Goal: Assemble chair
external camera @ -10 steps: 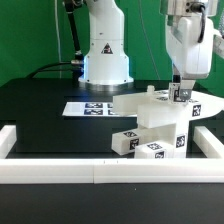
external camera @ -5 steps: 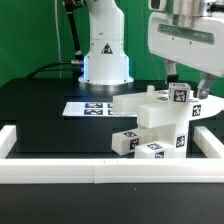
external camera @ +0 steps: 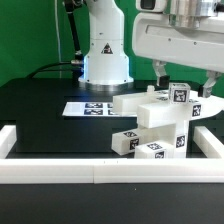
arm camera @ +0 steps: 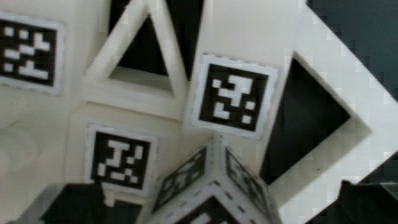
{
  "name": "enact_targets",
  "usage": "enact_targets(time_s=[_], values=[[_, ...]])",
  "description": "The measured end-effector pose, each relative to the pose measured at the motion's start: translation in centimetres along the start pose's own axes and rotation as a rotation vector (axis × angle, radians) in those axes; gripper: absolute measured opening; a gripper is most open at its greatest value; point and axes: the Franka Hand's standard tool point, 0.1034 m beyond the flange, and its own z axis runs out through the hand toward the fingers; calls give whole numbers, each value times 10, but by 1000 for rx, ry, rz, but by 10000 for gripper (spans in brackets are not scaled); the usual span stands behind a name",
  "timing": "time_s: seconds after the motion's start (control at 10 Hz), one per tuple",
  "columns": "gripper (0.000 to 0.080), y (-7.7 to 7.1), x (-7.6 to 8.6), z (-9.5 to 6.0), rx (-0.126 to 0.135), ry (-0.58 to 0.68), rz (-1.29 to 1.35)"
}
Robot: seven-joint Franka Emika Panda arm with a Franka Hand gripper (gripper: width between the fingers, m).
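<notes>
On the exterior view's right, you have the chair (external camera: pixel 160 118) standing as a partly built white stack on the black surface (external camera: pixel 50 125). Several tagged pieces look joined into one stepped body, with a flat plate running out toward the marker board (external camera: pixel 88 107). A small cube (external camera: pixel 180 95) sits on top of the stack, its tag facing the camera.

The fingers (external camera: pixel 163 72) stand on either side of that cube. They look spread apart with nothing gripped between them. The wrist view agrees: the dark finger shapes stand wide at either side, with only the tagged chair parts between them. I'd judge the cube to be set down rather than carried, though the pictures don't show whether it is fully seated.

What's left, as far as you can see, lies on top of the chair. The block (external camera: pixel 124 141) near the front border rail (external camera: pixel 100 172) is a chair leg, joined to the stack. The second block (external camera: pixel 153 150) is also a chair leg, joined to the chair's front column. Both look already fitted, so you're probably past the middle of the build, with the small cube on top still to fasten. Any further parts hidden behind the stack can't be ruled out.
</notes>
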Motion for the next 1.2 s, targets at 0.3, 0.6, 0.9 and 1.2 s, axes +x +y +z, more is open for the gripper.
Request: enact_targets(time_s=[0.3, 0.6, 0.9, 1.2], values=[[649, -1, 0, 1, 5, 12, -240], [649, -1, 0, 1, 0, 15, -421], [529, 2, 3, 1, -8, 19, -565], [285, 4, 6, 1, -8, 18, -571]])
